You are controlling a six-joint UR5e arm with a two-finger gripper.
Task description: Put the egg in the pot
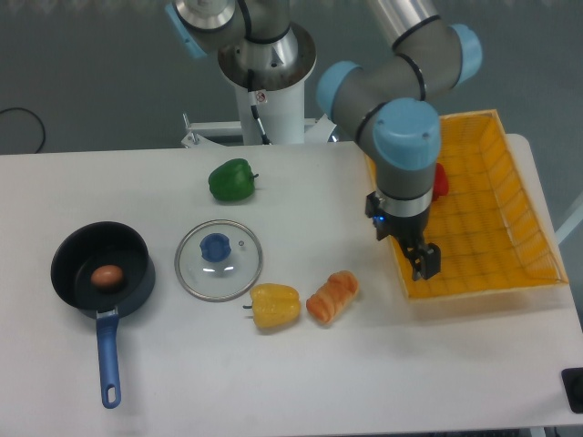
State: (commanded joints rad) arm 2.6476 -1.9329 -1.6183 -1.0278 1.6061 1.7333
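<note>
The small brown egg (107, 275) lies inside the dark round pot (66, 258), whose blue handle points toward the table's front edge at the far left. My gripper (420, 258) hangs far to the right, over the near-left part of the yellow basket (501, 246). Nothing is visible between its dark fingers, but I cannot make out whether they are open or shut.
A glass lid with a blue knob (219, 259) lies right of the pot. A green pepper (231, 179) sits behind it. A yellow pepper (274, 306) and an orange striped croissant-like item (332, 297) lie in front. A red pepper (441, 182) is in the basket, partly behind the arm.
</note>
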